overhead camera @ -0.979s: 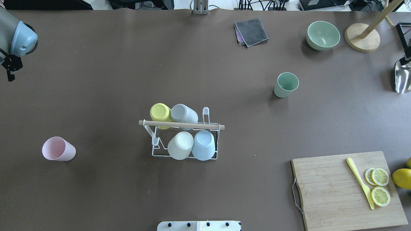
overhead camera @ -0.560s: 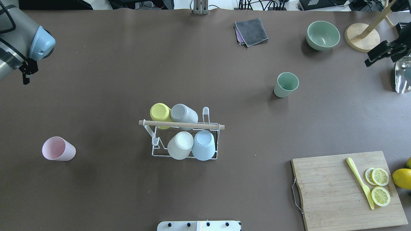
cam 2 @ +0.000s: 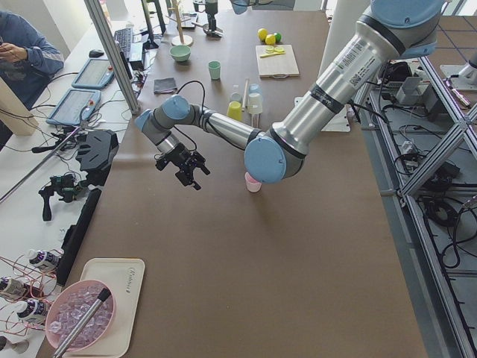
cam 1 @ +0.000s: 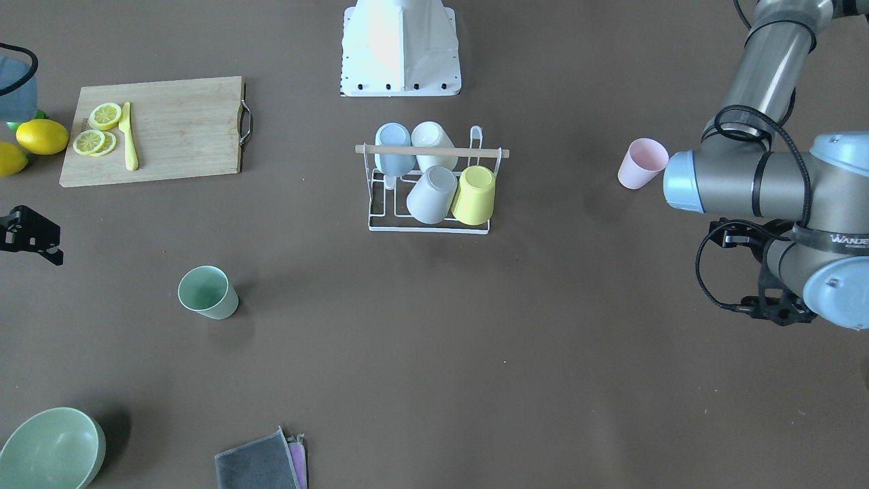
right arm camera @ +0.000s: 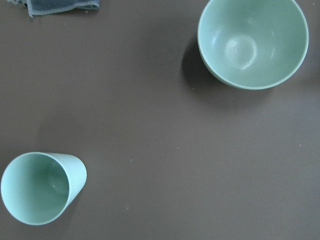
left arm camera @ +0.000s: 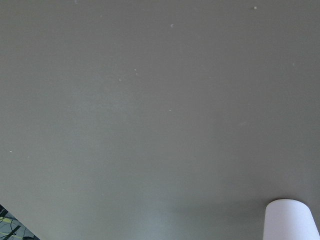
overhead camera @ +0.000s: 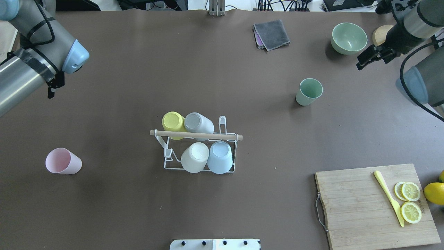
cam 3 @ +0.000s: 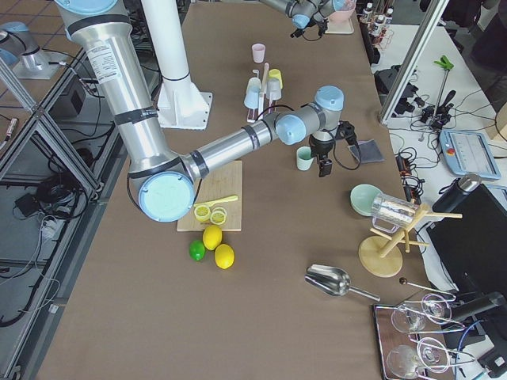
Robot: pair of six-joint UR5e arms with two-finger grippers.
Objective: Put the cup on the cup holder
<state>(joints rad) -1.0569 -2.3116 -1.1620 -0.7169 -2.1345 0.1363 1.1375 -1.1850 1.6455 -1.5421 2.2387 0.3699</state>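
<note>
Green cup (overhead camera: 308,91) apart from right claw (overhead camera: 362,63)

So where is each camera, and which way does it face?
Front-facing: opposite robot, facing it; mainly left arm.
Overhead: behind robot, facing forward; both arms.
Exterior left: table end; left arm near.
Exterior right: other end; right arm near.
Left wrist: downward, pink cup; no body.
Right wrist: downward, green cup; no body.
First two share the cup holder.

— What do we have around the green cup (overhead camera: 308,91)?
— Open table (overhead camera: 242,86) on every side; the bowl (overhead camera: 349,38) sits well apart.
— And the cup holder (overhead camera: 196,134)?
— Four cups (overhead camera: 195,157) crowd it; we see two prongs (overhead camera: 222,121) bare, at opposite corners.
</note>
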